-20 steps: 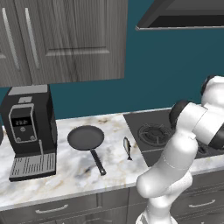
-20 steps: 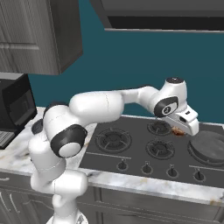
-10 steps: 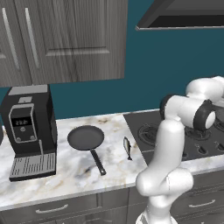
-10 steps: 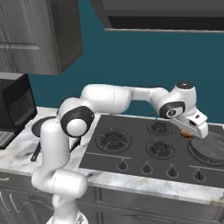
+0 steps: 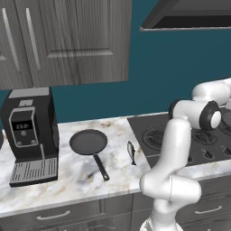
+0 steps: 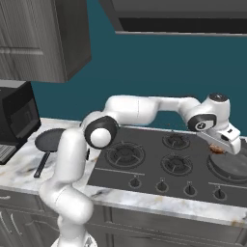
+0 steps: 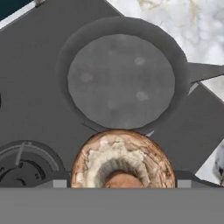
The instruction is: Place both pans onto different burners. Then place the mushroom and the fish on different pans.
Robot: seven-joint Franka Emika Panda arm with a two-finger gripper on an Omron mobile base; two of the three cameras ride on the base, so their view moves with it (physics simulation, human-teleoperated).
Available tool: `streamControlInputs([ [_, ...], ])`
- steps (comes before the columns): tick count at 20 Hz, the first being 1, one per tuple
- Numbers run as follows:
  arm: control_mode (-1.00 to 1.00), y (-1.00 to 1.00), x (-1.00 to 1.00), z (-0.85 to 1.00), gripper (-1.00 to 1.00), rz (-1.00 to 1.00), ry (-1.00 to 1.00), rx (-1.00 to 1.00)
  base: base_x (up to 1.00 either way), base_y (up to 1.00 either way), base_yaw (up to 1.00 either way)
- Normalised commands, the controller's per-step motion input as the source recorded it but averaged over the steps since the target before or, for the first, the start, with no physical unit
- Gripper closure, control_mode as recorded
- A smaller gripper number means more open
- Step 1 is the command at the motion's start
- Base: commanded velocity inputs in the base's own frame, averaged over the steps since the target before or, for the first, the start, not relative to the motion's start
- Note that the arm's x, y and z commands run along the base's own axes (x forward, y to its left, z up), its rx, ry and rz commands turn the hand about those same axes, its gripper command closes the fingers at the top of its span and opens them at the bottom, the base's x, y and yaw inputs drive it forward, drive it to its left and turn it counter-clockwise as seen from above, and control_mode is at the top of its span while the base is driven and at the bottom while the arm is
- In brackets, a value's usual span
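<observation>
Cooktop: arm stretched right, claw gripping mushroom above pan.

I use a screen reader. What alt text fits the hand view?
A brown mushroom sits between the gripper fingers, gills toward the camera, above a dark pan on the cooktop. The pan's handle points right, toward the marble counter.

Left base view is sitting behind-left of the arm, looking forward and down at the counter and the cooktop's left edge. Right base view is looking from behind-right over the whole cooktop; both are sharing its left side and the counter pan. Hand view is looking close down at the pan on the cooktop's right corner.
</observation>
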Motion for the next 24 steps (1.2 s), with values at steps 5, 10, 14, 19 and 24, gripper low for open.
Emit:
streamControlInputs([
  [5, -1.00, -0.18, 0.16, -0.38, 1.00, 0.00, 0.00, 0.00, 0.00, 0.00, 0.00],
  [10, -1.00, -0.15, 0.23, -0.24, 1.00, 0.00, 0.00, 0.00, 0.00, 0.00, 0.00],
  [14, -1.00, -0.11, 0.16, -0.13, 1.00, 0.00, 0.00, 0.00, 0.00, 0.00, 0.00],
  [19, -1.00, -0.03, 0.12, -0.26, 1.00, 0.00, 0.00, 0.00, 0.00, 0.00, 0.00],
  [24, -1.00, -0.08, 0.12, -0.27, 1.00, 0.00, 0.00, 0.00, 0.00, 0.00, 0.00],
])
